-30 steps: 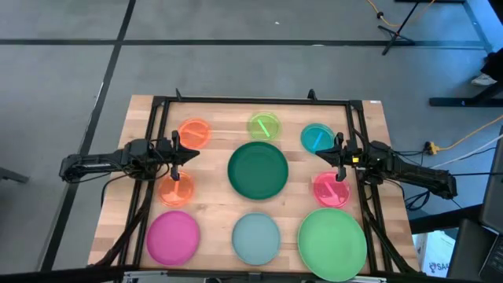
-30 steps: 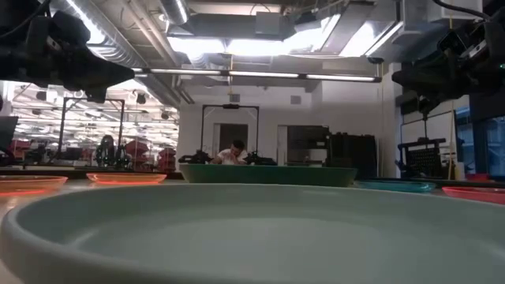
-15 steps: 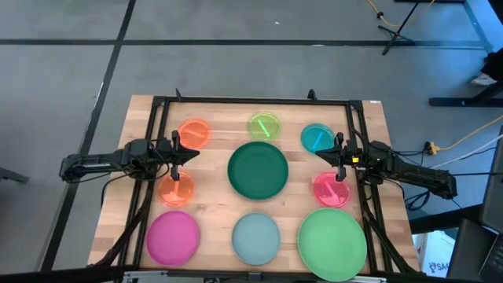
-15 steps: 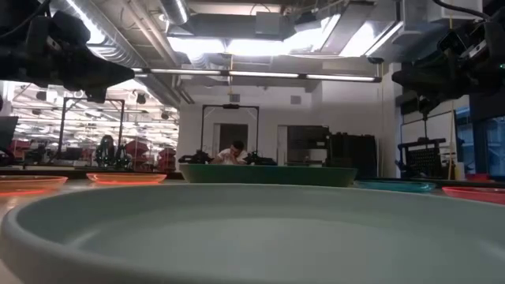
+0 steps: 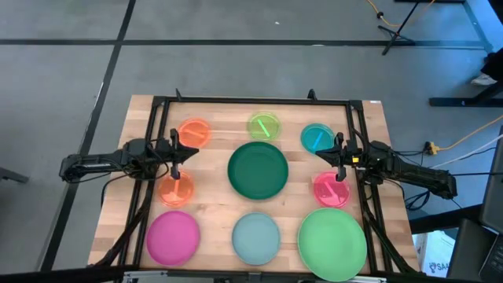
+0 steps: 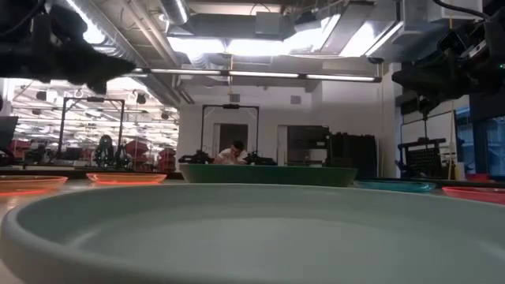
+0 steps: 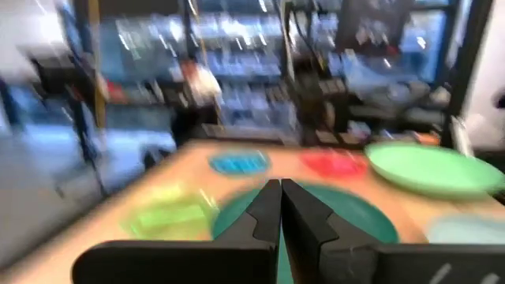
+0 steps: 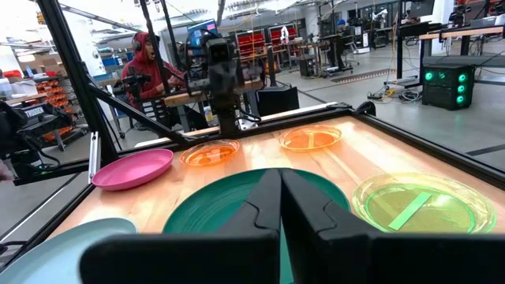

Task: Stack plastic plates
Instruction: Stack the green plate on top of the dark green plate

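Right now nothing is stacked, so you're at the very start. Nearest you, along the front edge of the wooden table (image 5: 216, 204), sit the medium round magenta plastic plate (image 5: 172, 237), the medium pale blue-grey plastic plate (image 5: 256, 237) and the large light green plastic plate (image 5: 332, 243). Farther in, the left gripper (image 5: 178, 166) hangs over the small translucent orange plate (image 5: 175, 192), fingers pressed together on nothing; the right gripper (image 5: 339, 167) hangs likewise over the small red-pink plate (image 5: 330, 191), also closed and empty. Between them lies the large dark green plate (image 5: 258, 169). Along the far edge rest a second small orange plate (image 5: 194, 132), the lime plate (image 5: 265, 126) and the teal plate (image 5: 317, 138), all apart from each other. Your next move, I'd judge, calls for parting one gripper's fingers and dropping to a small plate's rim
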You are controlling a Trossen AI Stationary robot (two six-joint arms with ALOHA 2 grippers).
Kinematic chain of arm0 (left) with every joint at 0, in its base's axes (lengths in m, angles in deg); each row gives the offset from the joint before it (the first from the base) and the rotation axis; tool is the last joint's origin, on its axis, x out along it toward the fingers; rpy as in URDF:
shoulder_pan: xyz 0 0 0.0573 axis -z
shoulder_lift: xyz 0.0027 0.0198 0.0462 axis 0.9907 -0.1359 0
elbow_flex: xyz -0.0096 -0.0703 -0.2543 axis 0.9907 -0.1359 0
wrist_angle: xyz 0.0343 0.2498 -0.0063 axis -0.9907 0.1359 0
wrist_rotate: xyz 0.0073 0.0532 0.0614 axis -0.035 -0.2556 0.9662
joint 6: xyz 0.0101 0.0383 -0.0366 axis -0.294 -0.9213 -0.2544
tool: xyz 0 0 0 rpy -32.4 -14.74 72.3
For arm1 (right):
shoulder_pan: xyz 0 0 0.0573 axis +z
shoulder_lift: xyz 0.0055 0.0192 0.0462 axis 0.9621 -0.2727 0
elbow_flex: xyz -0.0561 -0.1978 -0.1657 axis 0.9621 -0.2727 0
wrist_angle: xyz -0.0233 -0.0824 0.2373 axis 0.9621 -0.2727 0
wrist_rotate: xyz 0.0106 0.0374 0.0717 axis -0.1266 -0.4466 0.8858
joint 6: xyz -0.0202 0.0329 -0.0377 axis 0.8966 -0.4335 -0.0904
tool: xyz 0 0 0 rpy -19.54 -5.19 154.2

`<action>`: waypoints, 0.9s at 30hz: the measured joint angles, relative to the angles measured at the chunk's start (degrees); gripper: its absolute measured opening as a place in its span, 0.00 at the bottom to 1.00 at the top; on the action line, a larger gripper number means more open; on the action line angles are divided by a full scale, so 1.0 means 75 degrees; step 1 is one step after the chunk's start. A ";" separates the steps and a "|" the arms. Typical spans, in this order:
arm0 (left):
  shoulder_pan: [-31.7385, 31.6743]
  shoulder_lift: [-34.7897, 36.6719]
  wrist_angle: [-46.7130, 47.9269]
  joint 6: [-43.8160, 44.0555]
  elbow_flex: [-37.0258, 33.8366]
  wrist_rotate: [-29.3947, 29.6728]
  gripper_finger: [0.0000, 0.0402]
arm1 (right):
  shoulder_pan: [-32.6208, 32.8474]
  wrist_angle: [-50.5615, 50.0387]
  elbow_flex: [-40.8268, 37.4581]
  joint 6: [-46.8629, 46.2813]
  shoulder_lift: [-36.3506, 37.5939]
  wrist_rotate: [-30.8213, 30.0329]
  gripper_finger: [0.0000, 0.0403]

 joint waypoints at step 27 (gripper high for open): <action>0.0599 -0.2386 -0.2075 0.1384 0.0718 0.0336 0.02 | 0.0000 0.0060 0.0000 0.0000 0.0002 -0.0142 0.01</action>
